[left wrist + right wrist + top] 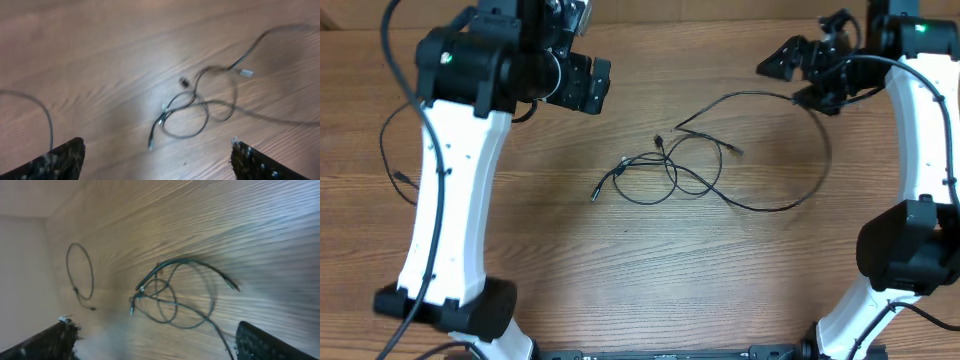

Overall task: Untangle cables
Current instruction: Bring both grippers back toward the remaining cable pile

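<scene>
The cables (670, 172) lie as thin black cords looped over one another in a loose tangle at the table's middle, small plugs sticking out at its left and top. One long cord (825, 150) arcs from the tangle out to the right and up under my right gripper (798, 80). My left gripper (588, 85) hovers open at the back left, above and left of the tangle. The left wrist view shows the tangle (195, 107) ahead of the wide-apart fingers (55, 160). In the right wrist view the tangle (165, 295) lies beyond open fingers (270, 342), a cord running close past the right one.
A separate thin black cord (388, 150) curves on the wood at the far left beside the left arm, its plug (400, 178) lying loose. That cord also appears as a loop (80, 272) near the table's edge. Both arms' white bases stand at the front corners.
</scene>
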Robot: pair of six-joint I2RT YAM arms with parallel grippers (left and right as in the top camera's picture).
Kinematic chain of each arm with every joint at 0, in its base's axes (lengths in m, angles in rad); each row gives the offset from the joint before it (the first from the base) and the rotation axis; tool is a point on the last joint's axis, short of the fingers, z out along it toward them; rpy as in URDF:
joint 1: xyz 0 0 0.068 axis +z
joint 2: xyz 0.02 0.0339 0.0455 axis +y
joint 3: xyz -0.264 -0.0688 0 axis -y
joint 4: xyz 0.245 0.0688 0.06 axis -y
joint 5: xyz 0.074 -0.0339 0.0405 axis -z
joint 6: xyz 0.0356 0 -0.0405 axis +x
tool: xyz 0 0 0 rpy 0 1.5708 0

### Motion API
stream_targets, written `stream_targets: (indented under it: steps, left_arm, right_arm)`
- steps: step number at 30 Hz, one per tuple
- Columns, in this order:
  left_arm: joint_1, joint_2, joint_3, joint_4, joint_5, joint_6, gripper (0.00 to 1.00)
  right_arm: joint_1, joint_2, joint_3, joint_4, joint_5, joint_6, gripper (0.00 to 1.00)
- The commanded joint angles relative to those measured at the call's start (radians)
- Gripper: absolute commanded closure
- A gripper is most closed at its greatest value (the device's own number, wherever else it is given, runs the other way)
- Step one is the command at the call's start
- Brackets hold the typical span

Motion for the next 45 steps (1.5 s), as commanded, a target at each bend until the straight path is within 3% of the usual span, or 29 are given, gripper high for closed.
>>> stream_targets:
  steps: [1, 7, 10, 18, 23, 29, 36, 37, 41, 45]
  left_arm:
    - [-0.003, 0.089, -0.046, -0.036, -0.051, -0.052, 0.12]
    - [-0.02, 0.127, -0.209, 0.019, -0.048, -0.044, 0.12]
    - [-0.034, 0.127, -0.322, 0.082, -0.011, 0.045, 0.13]
    - [-0.038, 0.129, -0.651, 0.457, 0.197, 0.323, 0.15]
    - [-0.039, 0.13, -0.805, 0.674, 0.198, 0.342, 0.21]
    - [-0.076, 0.13, -0.927, 0.822, 0.191, 0.338, 0.28]
    - [-0.077, 0.159, -0.975, 0.934, 0.168, 0.289, 0.5]
    - [-0.077, 0.164, -0.975, 0.945, 0.167, 0.268, 0.65]
    - [-0.077, 0.159, -0.962, 0.96, 0.168, 0.218, 0.94]
    - [-0.077, 0.124, -0.879, 0.882, 0.17, 0.147, 0.96]
  right_arm:
    - [-0.05, -0.04, 0.013, 0.002, 0.019, 0.079, 0.0]
    - [-0.05, -0.04, 0.012, -0.005, 0.028, 0.052, 0.0]
    - [-0.048, -0.04, 0.012, -0.005, 0.032, 0.048, 0.0]
    - [-0.048, -0.04, 0.01, -0.046, 0.044, -0.054, 0.0]
    - [-0.048, -0.04, 0.01, -0.071, 0.082, -0.058, 0.0]
    - [-0.037, -0.04, 0.01, -0.092, 0.118, -0.058, 0.0]
    - [0.022, -0.04, 0.01, -0.111, 0.19, -0.058, 0.0]
    - [0.037, -0.04, 0.01, -0.111, 0.205, -0.058, 0.0]
    - [0.05, -0.04, 0.01, -0.111, 0.208, -0.058, 0.0]
    - [0.05, -0.04, 0.01, -0.126, 0.208, -0.058, 0.0]
